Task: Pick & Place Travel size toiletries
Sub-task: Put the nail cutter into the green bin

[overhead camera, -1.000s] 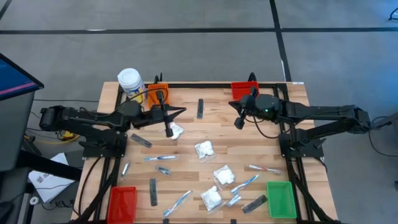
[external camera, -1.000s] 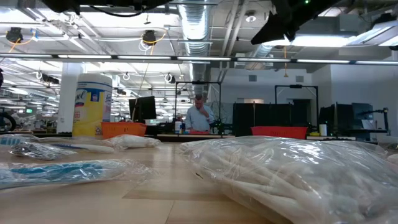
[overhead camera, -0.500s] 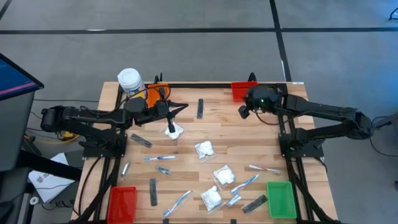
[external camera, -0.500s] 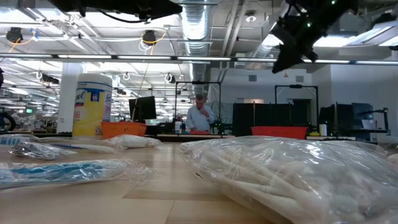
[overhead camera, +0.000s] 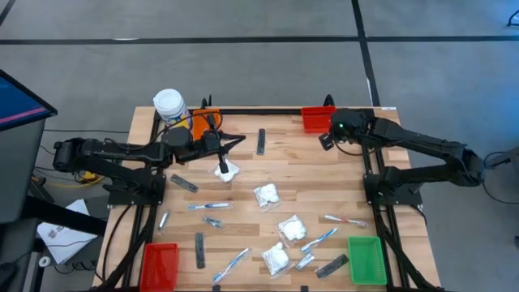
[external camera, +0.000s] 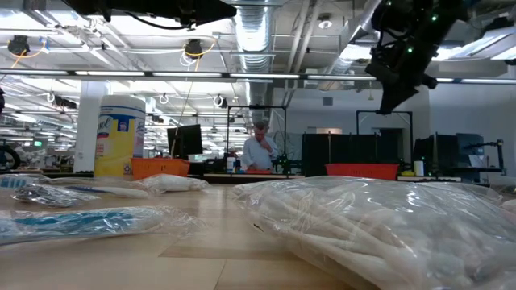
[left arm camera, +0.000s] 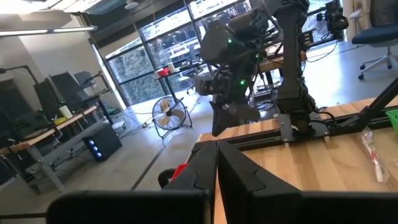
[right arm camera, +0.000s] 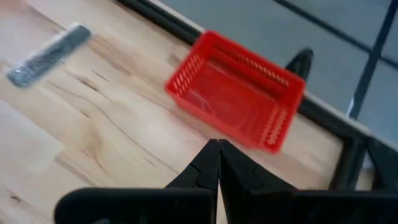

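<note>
just under left gripper: white packet

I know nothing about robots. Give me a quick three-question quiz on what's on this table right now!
1. True or false: the right claw is shut and holds nothing.
2. Which bin is nearest the right claw: A) green bin, B) red bin at the far edge, C) orange bin?
3. Fill in: the left claw hangs over a white ____.

Key: 1 true; 2 B; 3 packet.
</note>
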You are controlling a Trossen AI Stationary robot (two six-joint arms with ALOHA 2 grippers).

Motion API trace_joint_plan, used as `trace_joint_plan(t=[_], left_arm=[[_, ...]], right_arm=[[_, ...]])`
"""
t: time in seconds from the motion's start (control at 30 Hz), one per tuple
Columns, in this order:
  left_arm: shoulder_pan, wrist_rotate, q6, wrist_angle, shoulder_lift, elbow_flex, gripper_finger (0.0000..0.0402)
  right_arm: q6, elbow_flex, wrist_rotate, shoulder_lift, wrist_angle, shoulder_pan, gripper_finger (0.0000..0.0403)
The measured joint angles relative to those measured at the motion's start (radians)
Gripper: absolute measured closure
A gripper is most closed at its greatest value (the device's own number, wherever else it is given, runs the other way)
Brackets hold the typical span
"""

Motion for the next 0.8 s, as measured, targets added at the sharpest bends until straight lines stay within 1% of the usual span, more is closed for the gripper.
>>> trace_joint_plan(t=[0.13,0.23,0.33,0.47,0.6,0.8], left_arm=[[0.000,0.003,0.000,0.000,0.000,0.000,0.0394],[0.000,0.004,0.000,0.001,0.000,0.000,0.0394],[0.000,0.003,0.000,0.002,0.000,0.000,0.0394],[0.000,0.003,0.000,0.003,0.000,0.000,0.0394],[0.000,0.003,0.000,0.004,0.000,0.000,0.0394],[0.000,0.003,0.000,0.005,0.000,0.000,0.0394]], right_arm=[[0.124,-0.007,-0.017,0.032,-0.092,-0.011,0.0403],[0.149,-0.023,-0.039,0.079,-0.120,-0.031,0.0403],[0.147,-0.033,-0.060,0.136,-0.124,-0.059,0.0403],[0.097,-0.034,-0.070,0.220,-0.108,-0.097,0.0403],[0.044,-0.034,-0.118,0.294,-0.080,-0.131,0.0403],[0.016,-0.035,-0.123,0.384,-0.062,-0.180,0.0403]])
